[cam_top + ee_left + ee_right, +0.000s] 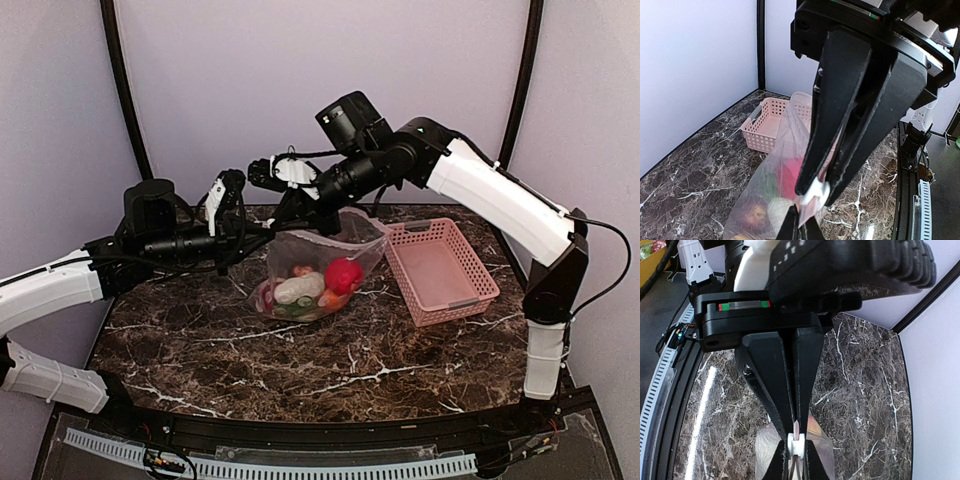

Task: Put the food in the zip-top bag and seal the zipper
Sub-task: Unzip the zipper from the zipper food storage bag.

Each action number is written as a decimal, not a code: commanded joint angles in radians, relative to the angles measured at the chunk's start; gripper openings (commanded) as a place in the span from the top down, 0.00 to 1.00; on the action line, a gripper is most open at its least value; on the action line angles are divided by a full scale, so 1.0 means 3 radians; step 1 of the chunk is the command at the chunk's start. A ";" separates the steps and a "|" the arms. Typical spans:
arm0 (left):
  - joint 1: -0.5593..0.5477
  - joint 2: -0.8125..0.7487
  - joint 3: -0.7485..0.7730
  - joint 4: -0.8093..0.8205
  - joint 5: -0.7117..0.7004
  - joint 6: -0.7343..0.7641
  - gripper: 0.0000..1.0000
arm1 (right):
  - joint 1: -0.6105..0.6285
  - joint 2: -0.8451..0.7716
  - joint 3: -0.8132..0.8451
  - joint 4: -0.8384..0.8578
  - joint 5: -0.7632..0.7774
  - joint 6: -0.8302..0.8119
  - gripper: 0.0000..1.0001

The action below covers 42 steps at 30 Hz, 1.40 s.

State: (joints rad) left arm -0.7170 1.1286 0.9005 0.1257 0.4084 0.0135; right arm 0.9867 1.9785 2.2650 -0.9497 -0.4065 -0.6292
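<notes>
The clear zip-top bag (322, 248) hangs upright with its bottom on the table, held up by its top edge. The food is inside: a red one (343, 274), a white one (298, 290), an orange one (330, 298) and a maroon one (268, 296). My left gripper (268, 232) is shut on the pinkish zipper strip (796, 428); in its wrist view the tips (801, 226) pinch the bag edge. My right gripper (285, 214) meets it tip to tip and is shut on the white zipper slider (797, 444), which also shows in the left wrist view (819, 192).
The pink slotted basket (440, 270) stands to the right of the bag with nothing in it; it also shows in the left wrist view (767, 125). The dark marble table (300, 370) has black frame posts at the back corners.
</notes>
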 commanded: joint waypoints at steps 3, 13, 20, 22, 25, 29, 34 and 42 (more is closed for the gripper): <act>0.0002 -0.0096 -0.0076 0.0159 -0.0023 -0.0032 0.85 | 0.0036 -0.0068 -0.0074 0.0099 0.0020 0.0001 0.99; 0.0002 0.0031 -0.0043 0.0203 0.0051 -0.0066 0.76 | 0.0037 -0.0101 -0.0074 0.0087 -0.0016 0.0009 0.99; 0.0002 0.0033 -0.0043 0.0206 0.0040 -0.0066 0.90 | 0.0036 -0.0101 -0.0083 0.0080 0.0001 0.0013 0.99; 0.0002 -0.0014 -0.0068 0.0232 -0.0064 -0.0066 0.96 | 0.0037 -0.0101 -0.0089 0.0071 0.0034 -0.0007 0.99; 0.0002 -0.0103 -0.0174 0.0322 -0.0204 -0.0066 0.99 | 0.0036 -0.0095 -0.0085 0.0041 0.0132 -0.0047 0.99; 0.0003 -0.0202 -0.0249 0.0360 -0.0290 -0.0066 0.99 | 0.0035 -0.0101 -0.0134 0.0001 0.0234 -0.0084 0.99; 0.0002 -0.0225 -0.0275 0.0317 -0.0406 -0.0088 0.99 | 0.0013 -0.0123 -0.0210 -0.0015 0.0344 -0.0075 0.99; 0.0002 -0.0246 -0.0344 0.0371 -0.0511 -0.0109 0.99 | -0.0063 -0.0172 -0.0267 -0.0074 0.0426 -0.0040 0.99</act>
State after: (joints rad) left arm -0.7231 1.0962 0.8162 0.2092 0.3149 -0.0093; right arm 0.9951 1.9766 2.2162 -0.9119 -0.3328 -0.6495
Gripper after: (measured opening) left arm 0.012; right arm 0.064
